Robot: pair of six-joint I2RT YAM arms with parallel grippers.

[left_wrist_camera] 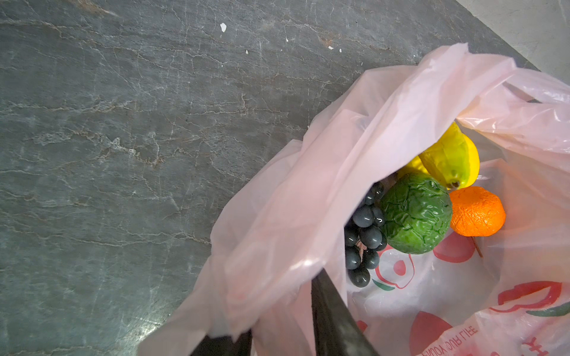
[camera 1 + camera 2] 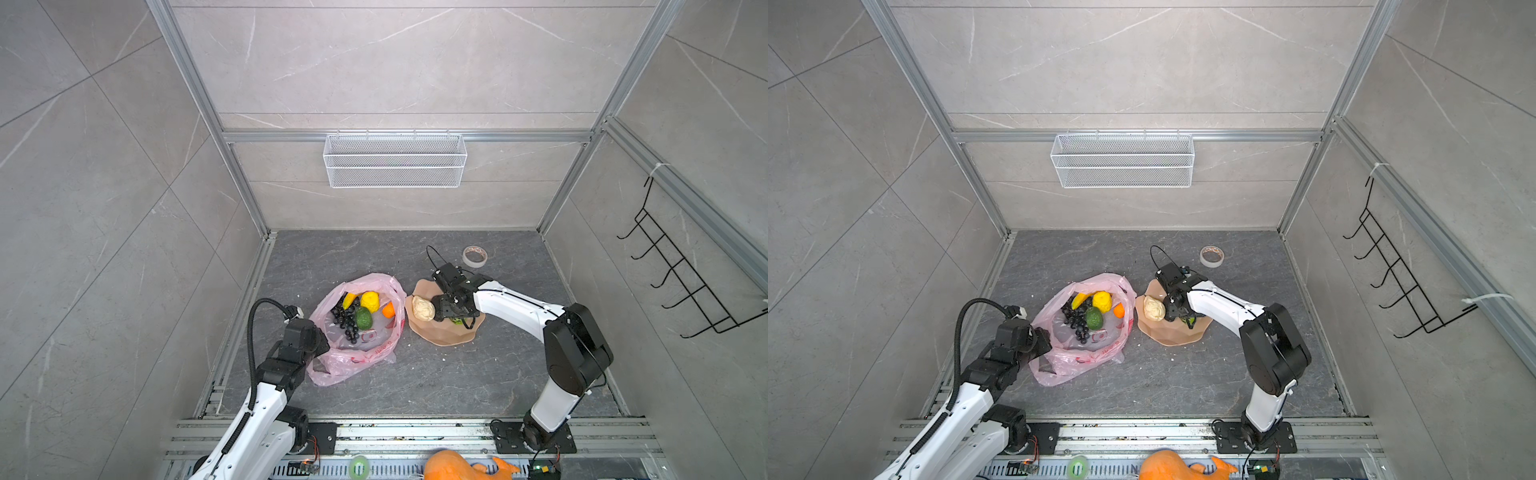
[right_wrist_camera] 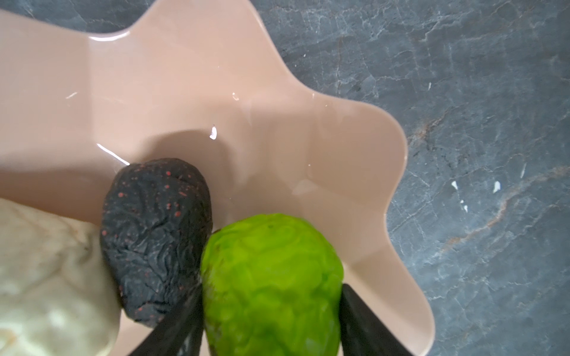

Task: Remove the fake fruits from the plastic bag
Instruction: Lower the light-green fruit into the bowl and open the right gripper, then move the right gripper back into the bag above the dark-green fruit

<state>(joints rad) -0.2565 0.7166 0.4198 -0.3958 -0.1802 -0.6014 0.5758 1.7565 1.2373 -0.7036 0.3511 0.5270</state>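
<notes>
Fake fruits [image 2: 1101, 302]: five lie inside the plastic bag [image 2: 357, 359] on the tabletop [image 2: 415, 386], namely banana [image 2: 349, 298], lemon [image 2: 370, 301], orange [image 2: 388, 310], green avocado [image 1: 416, 212] and grape bunch [image 2: 348, 324]. Three are out, on the peach plate [image 2: 440, 337] just beside the bag: cream-white piece [image 2: 423, 308], dark avocado [image 3: 157, 237] and lime-green fruit [image 3: 271, 271].
Left claw [image 1: 277, 308]: pinches the bag's rim and holds the mouth open.
Right claw [image 3: 273, 303]: low over the plate, one jaw on each side of the lime-green fruit. I cannot tell whether the jaws press it or stand loose.
Risk at the plate: the lime-green fruit is round and sits near the wavy rim, so it may roll off onto the tabletop when let go. One jaw is close against the dark avocado and may push it.
Risk at the bag: the film is thin and may slip from the left claw, and then the mouth falls over the fruits.
Risk with the grapes: the bunch may catch on the film.
Around: a tape roll [image 2: 475, 256] lies behind the plate, well apart, and a wire basket [image 2: 395, 160] hangs on the back wall.
In the way: only a fold of the bag, which covers part of the grapes in the left wrist view.
</notes>
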